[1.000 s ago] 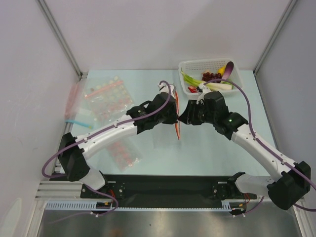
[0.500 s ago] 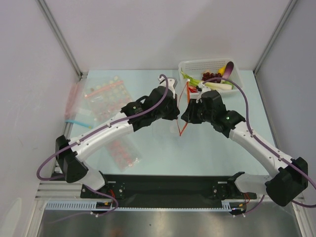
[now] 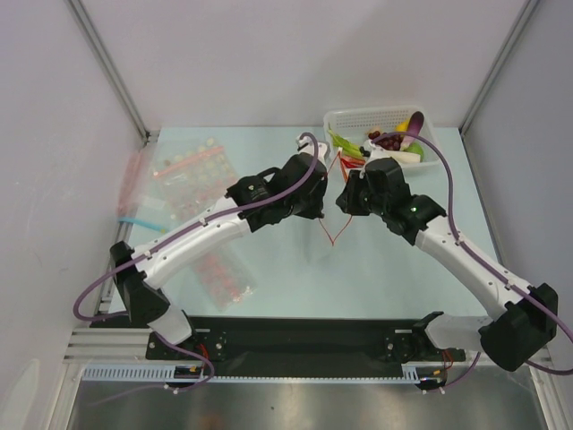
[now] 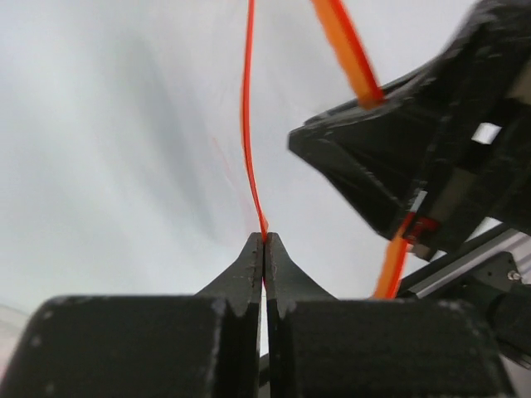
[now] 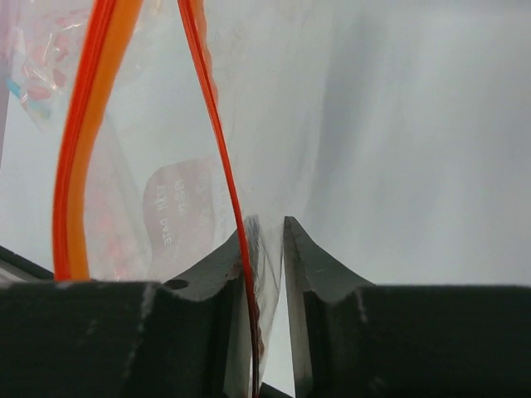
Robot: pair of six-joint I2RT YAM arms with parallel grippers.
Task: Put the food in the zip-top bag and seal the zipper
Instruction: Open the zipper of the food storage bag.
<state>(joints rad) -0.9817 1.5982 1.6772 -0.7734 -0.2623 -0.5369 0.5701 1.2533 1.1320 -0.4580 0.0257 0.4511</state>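
- Far left of counter [image 3: 269,148], top view only: clear dotted bags [image 3: 188,179] lying flat, with blue-strip bag [image 3: 136,219] just beside them.
- Centre-left: left gripper [image 4: 264,240], raised over counter. Grip unreadable from above. From its own wrist view: fingertips pressed together, pinching one thin lip of zipper [image 4: 246,124].
- Centre: zip-top bag [image 3: 312,244], clear, hanging between both grippers. From above, mouth spread into a red-orange V. White label patch [image 5: 178,211] visible only from right wrist view, through film, lettering reversed.
- Centre-right: right gripper [image 5: 264,232], facing left one across bag mouth. From its own wrist view: jaws narrowly parted, other zipper lip and film between them, lying against one finger [image 5: 220,269], slim gap to the other.
- Far right, top view only: white basket [image 3: 367,112] at back of counter, holding food: scallion [image 3: 345,143] and grapes [image 3: 387,137], both outside bag. Small yellow fruit [image 3: 405,125] alongside.
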